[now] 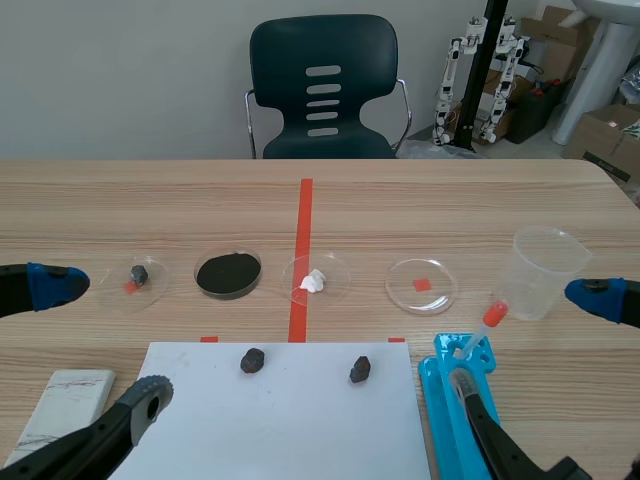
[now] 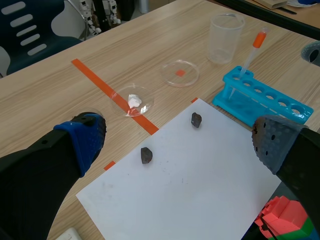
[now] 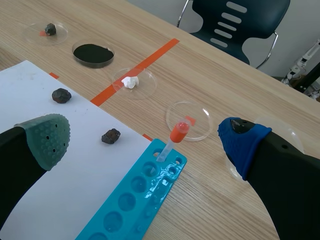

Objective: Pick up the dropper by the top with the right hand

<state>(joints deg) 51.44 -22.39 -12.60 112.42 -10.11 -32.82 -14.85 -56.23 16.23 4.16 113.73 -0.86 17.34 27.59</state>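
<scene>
The dropper [image 1: 483, 328], a clear tube with an orange bulb [image 3: 179, 132], stands tilted in the end hole of a bright blue tube rack [image 1: 447, 395] at the front right of the table. My right gripper [image 1: 540, 365] is open and straddles the rack. In the right wrist view the gripper [image 3: 145, 137] has the orange bulb just ahead, between the grey pad [image 3: 50, 137] and the blue pad [image 3: 242, 140], touching neither. My left gripper [image 1: 100, 340] hangs open over the front left, holding nothing. The left wrist view shows the dropper [image 2: 252, 50] far ahead of that gripper [image 2: 177, 140].
A clear plastic cup [image 1: 545, 270] stands right behind the rack. A row of petri dishes holds a stone [image 1: 139, 272], black powder [image 1: 228, 273], a white lump [image 1: 315, 281] and one red mark [image 1: 422, 285]. White paper [image 1: 300, 420] carries two dark stones [image 1: 252, 360] [image 1: 360, 370]. A white block [image 1: 65, 395] lies front left.
</scene>
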